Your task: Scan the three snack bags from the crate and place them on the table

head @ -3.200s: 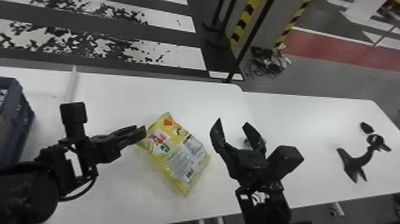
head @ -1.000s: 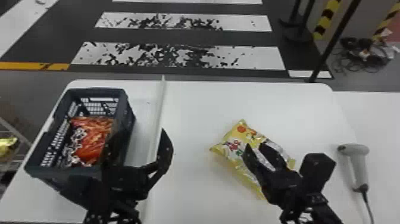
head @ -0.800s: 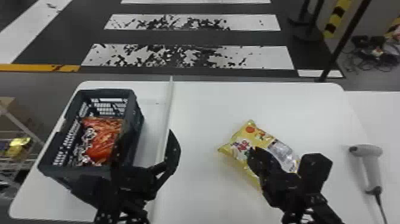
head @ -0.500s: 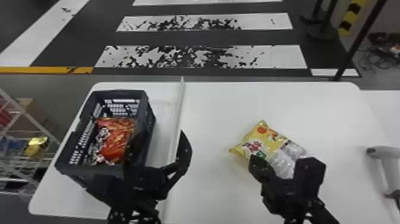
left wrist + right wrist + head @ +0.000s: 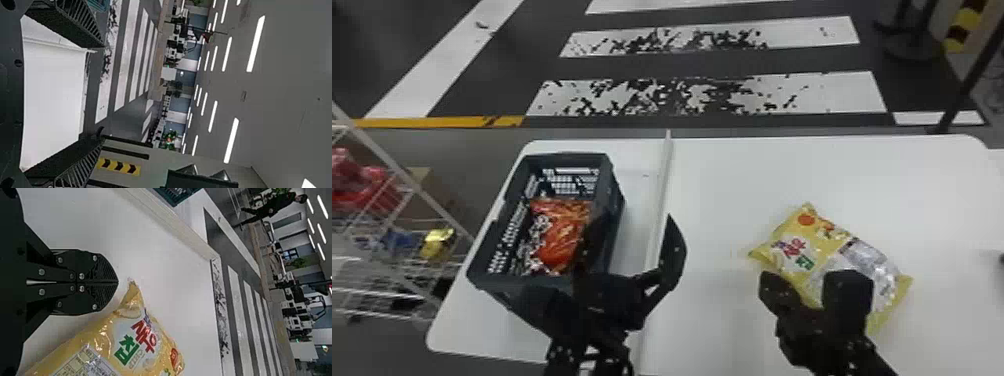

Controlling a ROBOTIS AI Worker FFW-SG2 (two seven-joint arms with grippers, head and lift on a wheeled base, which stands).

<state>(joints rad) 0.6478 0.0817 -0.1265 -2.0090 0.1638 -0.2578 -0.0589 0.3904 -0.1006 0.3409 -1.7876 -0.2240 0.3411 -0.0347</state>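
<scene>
Table (image 5: pixel 722 190), white and round-cornered, holds a dark crate (image 5: pixel 584 157) with a red bag (image 5: pixel 559 242) inside, across a pale strip (image 5: pixel 661 200) from a yellow bag (image 5: pixel 814 245) lying on the surface. The left gripper (image 5: pixel 632 230), fingers spread wide and empty, hangs by the crate; the right gripper (image 5: pixel 768 276), fingers pressed together on nothing, is near the yellow bag. Beyond lie scuffed white floor stripes (image 5: pixel 702 95); a wire rack (image 5: pixel 407 177) stands at left.

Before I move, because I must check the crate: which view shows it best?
The head view, looking into the crate at an orange bag. The right wrist view catches a corner, the left wrist view apparently a sliver.
</scene>
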